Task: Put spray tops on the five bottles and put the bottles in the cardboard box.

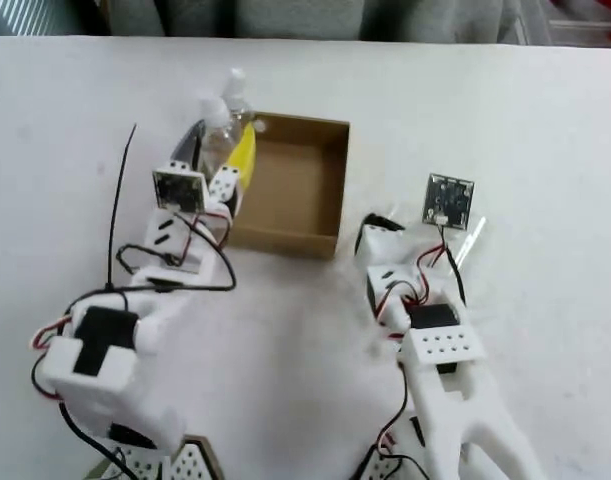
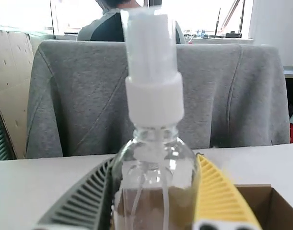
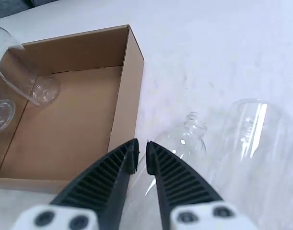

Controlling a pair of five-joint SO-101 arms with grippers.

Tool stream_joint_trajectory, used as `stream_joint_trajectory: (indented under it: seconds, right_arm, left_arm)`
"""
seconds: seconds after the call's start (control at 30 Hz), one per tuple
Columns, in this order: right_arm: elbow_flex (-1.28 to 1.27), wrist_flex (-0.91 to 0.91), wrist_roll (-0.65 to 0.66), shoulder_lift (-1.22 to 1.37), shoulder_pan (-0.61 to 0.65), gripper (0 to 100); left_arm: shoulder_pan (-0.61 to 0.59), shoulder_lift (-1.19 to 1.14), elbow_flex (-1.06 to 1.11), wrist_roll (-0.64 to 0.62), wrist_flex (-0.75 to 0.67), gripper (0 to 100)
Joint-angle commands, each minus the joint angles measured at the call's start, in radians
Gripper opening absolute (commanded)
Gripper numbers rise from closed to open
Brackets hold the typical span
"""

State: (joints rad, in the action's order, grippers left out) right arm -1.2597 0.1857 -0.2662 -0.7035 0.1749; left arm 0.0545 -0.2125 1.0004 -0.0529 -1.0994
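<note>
Held: capped bottle [image 2: 156,191], spray top [image 2: 153,91] on, clamped between left fingers [image 2: 218,196], cardboard box [image 1: 285,238] wall just beyond yellow finger.
Risk: base catches box rim on release, tips onto tabletop [image 1: 505,110].
Right fingers [image 3: 112,177] nearly closed, holding nothing, tips just beside uncapped bottle [image 3: 187,139]. Nudge could roll it.

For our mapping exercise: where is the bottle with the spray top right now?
In the high view, the spray-topped bottle is held in the left gripper, at the left edge of the cardboard box.
</note>
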Motion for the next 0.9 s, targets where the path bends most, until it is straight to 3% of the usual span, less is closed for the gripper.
stream_joint_trajectory:
  seconds: [0.0, 0.3, 0.53, 0.87]
  right_arm:
    - [0.008, -0.024, 0.011, -0.025, -0.012, 1.6]
    - [0.008, -0.024, 0.011, -0.025, -0.012, 1.6]
    - [0.008, -0.024, 0.011, -0.025, -0.012, 1.6]
    - [0.008, -0.024, 0.011, -0.025, -0.012, 1.6]
  left_arm:
    - [0.007, -0.047, -0.094, -0.009, -0.029, 2]
    - [0.005, -0.189, -0.201, -0.008, -0.032, 2]
    - [-0.018, -0.315, -0.287, -0.015, -0.149, 2]
    - [-0.016, -0.337, -0.296, -0.011, -0.149, 2]
